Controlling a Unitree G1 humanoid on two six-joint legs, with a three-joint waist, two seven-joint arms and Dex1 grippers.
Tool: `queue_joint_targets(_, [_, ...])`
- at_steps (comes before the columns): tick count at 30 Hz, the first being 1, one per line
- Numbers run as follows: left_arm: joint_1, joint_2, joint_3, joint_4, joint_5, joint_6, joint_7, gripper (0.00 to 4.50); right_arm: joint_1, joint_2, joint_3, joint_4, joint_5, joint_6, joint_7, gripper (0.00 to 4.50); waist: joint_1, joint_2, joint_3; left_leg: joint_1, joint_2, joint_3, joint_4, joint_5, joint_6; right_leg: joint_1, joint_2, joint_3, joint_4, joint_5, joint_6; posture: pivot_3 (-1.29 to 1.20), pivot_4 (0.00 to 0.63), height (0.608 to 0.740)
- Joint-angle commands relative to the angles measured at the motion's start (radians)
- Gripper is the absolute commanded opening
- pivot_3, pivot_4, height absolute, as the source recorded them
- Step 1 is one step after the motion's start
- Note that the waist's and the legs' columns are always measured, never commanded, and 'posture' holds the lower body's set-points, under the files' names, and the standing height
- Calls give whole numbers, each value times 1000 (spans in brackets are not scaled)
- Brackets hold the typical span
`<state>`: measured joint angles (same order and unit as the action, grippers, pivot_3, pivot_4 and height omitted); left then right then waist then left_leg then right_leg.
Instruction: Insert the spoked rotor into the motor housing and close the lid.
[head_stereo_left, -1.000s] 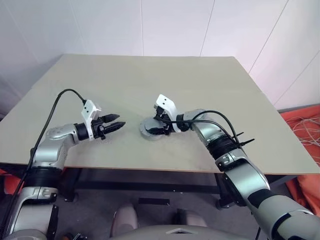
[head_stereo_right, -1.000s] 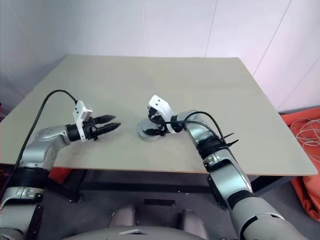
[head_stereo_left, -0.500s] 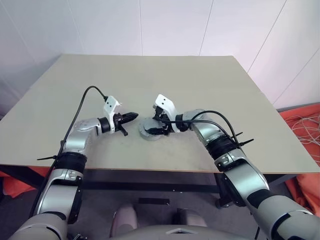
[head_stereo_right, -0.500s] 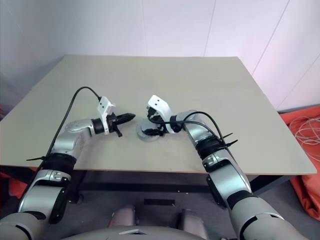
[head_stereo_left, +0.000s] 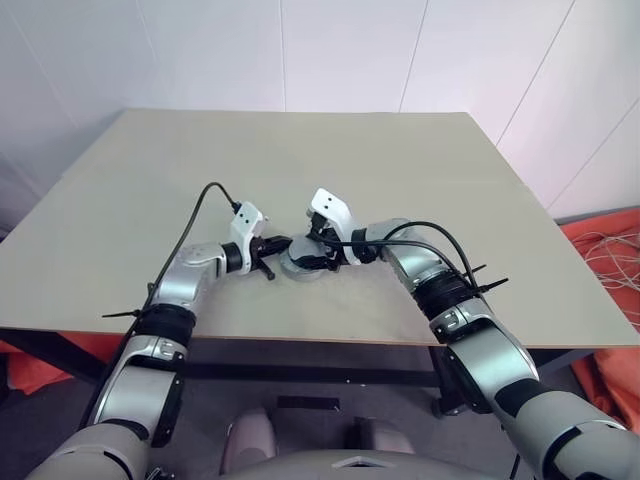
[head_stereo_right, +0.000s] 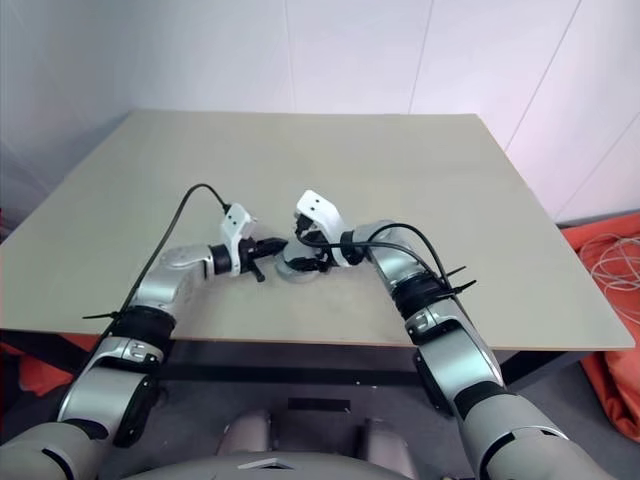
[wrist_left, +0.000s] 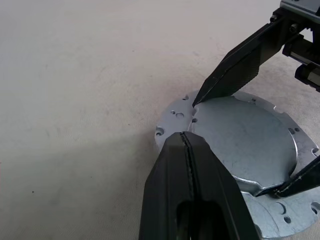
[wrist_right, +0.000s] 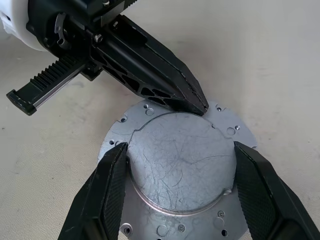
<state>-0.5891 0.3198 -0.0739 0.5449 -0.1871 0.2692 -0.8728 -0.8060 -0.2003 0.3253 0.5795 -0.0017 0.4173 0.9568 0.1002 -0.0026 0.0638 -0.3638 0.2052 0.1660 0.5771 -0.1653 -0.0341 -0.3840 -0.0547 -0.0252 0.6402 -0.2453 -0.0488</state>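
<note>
left gripper closes in on the held housing

the motor housing (wrist_right: 180, 160) sits on its flanged base plate (wrist_right: 150, 107) near the front edge of the table (head_stereo_left: 400, 170), about midway along it. it reads as a short round silver drum whose upward face is plain, scratched metal. whether the rotor is already inside cannot be told.

over the last second the left gripper (wrist_left: 186, 137) has swung in from well to the left of the housing, and its fingers have come together along the way. it now points at the housing with both fingers pressed tight on nothing. its tip sits right at the drum's rim, over the flange, and whether it actually touches the metal is too close to call. the right gripper (head_stereo_left: 318, 255) has not moved.

the right gripper straddles the housing from the far side, one finger on each flank of the drum. the pads lie against its wall, so it looks clamped on the housing and steadying it.

a closed tip brought to the rim of a braced drum suggests a poke or a press is coming, perhaps to seat or nudge the top. with the housing pinned, such a push should not make it slide.
</note>
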Motion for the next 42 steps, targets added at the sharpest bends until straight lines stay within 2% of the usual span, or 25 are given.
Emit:
queue_joint_targets(1, [-9,0,-24,13,22,38,-2,0,18,-2,12,2,-13,20,-3,3157,0,0,0,0,0,-1,0,0,0,0,0,0,0,-1,1,0,0,740])
queue_joint_targets(5, [-9,1,-31,5,26,47,-12,0,17,-1,5,-1,-9,26,-9,3157,0,0,0,0,0,-5,0,0,0,0,-1,0,0,-1,1,0,0,740])
queue_joint_targets(9, [-8,6,-39,-1,32,52,-22,0,23,-8,6,-36,9,51,27,4468,0,0,0,0,-1,-5,0,0,0,0,-1,0,0,0,1,0,0,740])
queue_joint_targets(19, [-17,7,-53,-11,37,59,-42,0,20,-74,-22,-179,34,127,69,4468,10,0,0,-3,-1,-5,-2,-1,1,-1,-1,-1,-5,0,0,0,0,740])
queue_joint_targets(23, [-16,7,-59,-18,38,62,-50,0,27,-129,-76,-289,109,232,109,4468,13,0,0,-4,-2,-5,-2,-2,3,-1,-1,-1,-7,0,0,0,0,740])
queue_joint_targets(28, [-12,11,-66,-27,37,65,-58,0,37,-136,-265,-322,267,464,45,4468,26,0,0,-4,-1,-4,-5,-1,3,0,-1,-1,-9,0,0,0,0,740])
queue_joint_targets(36, [-9,20,-71,-37,38,66,-67,0,44,-78,-664,-193,448,1025,-215,4468,32,1,0,-4,-2,-3,-9,0,0,1,-1,-2,-15,1,0,0,0,740])
queue_joint_targets(42, [-19,19,-77,-36,39,69,-72,0,93,-6,-820,-212,475,1174,-334,4468,36,2,0,-4,-2,0,-12,1,-1,0,-1,-3,-16,1,0,0,0,740])
